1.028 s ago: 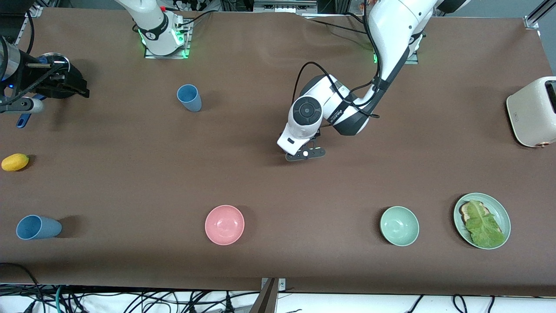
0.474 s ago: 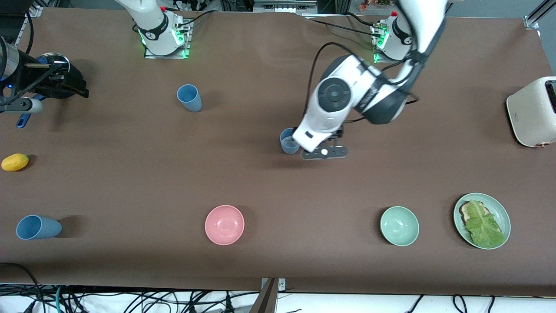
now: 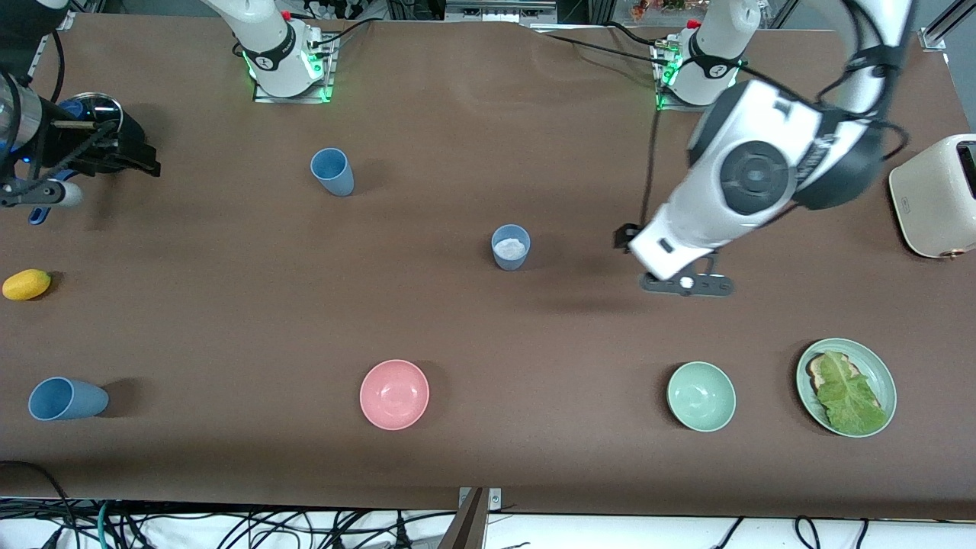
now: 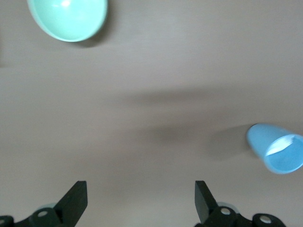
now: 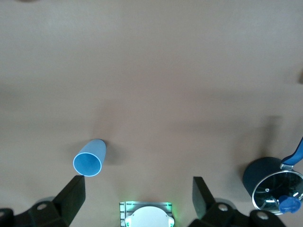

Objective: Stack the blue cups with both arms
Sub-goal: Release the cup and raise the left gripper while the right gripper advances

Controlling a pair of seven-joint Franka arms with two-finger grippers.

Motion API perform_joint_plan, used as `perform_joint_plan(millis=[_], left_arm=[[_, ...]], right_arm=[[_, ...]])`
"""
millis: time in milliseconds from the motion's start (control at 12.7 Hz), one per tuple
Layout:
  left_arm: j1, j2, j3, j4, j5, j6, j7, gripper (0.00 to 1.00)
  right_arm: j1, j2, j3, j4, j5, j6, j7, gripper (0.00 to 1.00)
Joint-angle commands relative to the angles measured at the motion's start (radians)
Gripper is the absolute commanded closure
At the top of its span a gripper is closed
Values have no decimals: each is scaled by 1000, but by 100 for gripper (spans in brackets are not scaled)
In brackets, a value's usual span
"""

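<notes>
**Three cups apart, both grippers empty**

I see three blue cups on the table, none stacked. The grey-blue cup (image 3: 511, 246) stands upright near the middle, with white bits inside it. A second cup (image 3: 332, 171) stands upright farther from the front camera, toward the right arm's end and near that arm's base. A third cup (image 3: 67, 399) lies on its side close to the front edge, at the right arm's end.

My left gripper (image 4: 141, 201) hangs over bare table, off toward the left arm's end from the grey-blue cup and well apart from it. Its fingers (image 4: 75, 201) stand wide apart with nothing between them. In its wrist view I get the grey-blue cup (image 4: 277, 147) at one side and the green bowl (image 4: 67, 19) at another.

My right gripper (image 5: 138, 198) is high over the right arm's end of the table, fingers spread and empty. Its wrist view shows the second cup (image 5: 89, 158) below, plus a dark pot (image 5: 273, 185) with a blue handle.

Nearer the front camera sit a pink bowl (image 3: 394, 394), the green bowl (image 3: 701, 396) and a plate (image 3: 877, 366) with toast and lettuce. A lemon (image 3: 26, 284) lies at the right arm's end, a toaster (image 3: 936, 195) at the left arm's end.
</notes>
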Motion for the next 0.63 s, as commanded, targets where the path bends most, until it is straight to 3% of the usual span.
perform_joint_plan(millis=[0,316,553], left_arm=[[111,-94,-6,-23,12,-37,139,0],[260,-153,-4,-10,-32,-86,297,0],[260,-226,65,-45,-95,-70,296,0]], right_arm=[[-9,55,4,33,4,-23,-18,0],[9,75,10,32,6,-20,-15,0],[40,41,67,-43,17,0,14,0]])
